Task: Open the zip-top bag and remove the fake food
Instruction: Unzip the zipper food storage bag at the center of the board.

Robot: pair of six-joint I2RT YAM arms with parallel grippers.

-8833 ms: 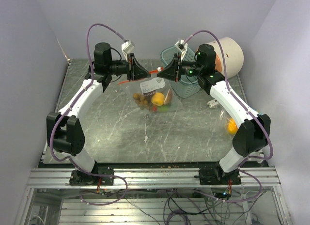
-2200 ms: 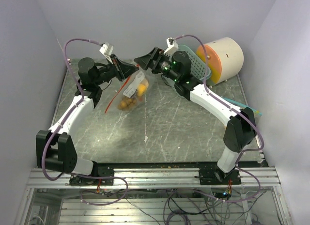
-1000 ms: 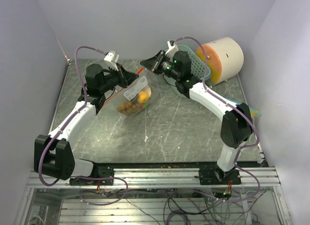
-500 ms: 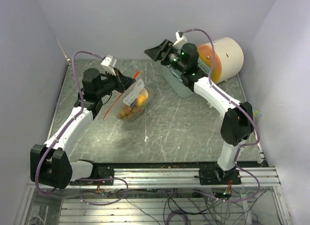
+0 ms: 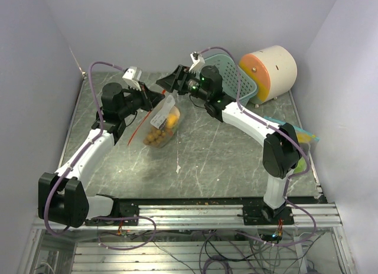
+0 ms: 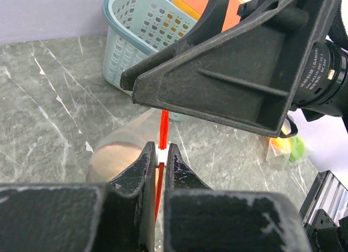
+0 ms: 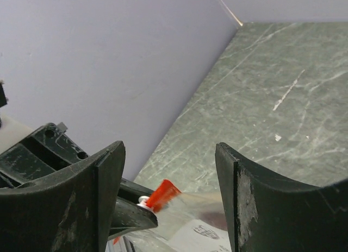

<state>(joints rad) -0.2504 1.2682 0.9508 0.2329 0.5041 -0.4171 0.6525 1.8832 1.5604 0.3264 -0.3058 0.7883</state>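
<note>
The zip-top bag (image 5: 167, 104) hangs over the table at the back left, its red zip strip (image 5: 136, 130) trailing down to the left. Inside it shows the fake food (image 5: 172, 118), an orange piece above brown ones. My left gripper (image 5: 157, 98) is shut on the bag's white slider (image 6: 161, 154) on the red zip strip (image 6: 163, 126). My right gripper (image 5: 168, 84) stands open just above and behind the bag's top. In the right wrist view the red strip's end (image 7: 163, 193) and the clear bag (image 7: 202, 226) lie between its fingers (image 7: 168, 152), untouched.
A teal basket (image 5: 229, 67) stands tipped at the back behind the right arm. A big cream cylinder with an orange face (image 5: 270, 68) lies at the back right. A small clear packet with orange and green things (image 5: 302, 139) lies at the right edge.
My right gripper has let go of the bag's top and opened, lifted away to the right, then come back over the bag. The left gripper has let go and gripped the bag again, and the bag has sunk slightly.
</note>
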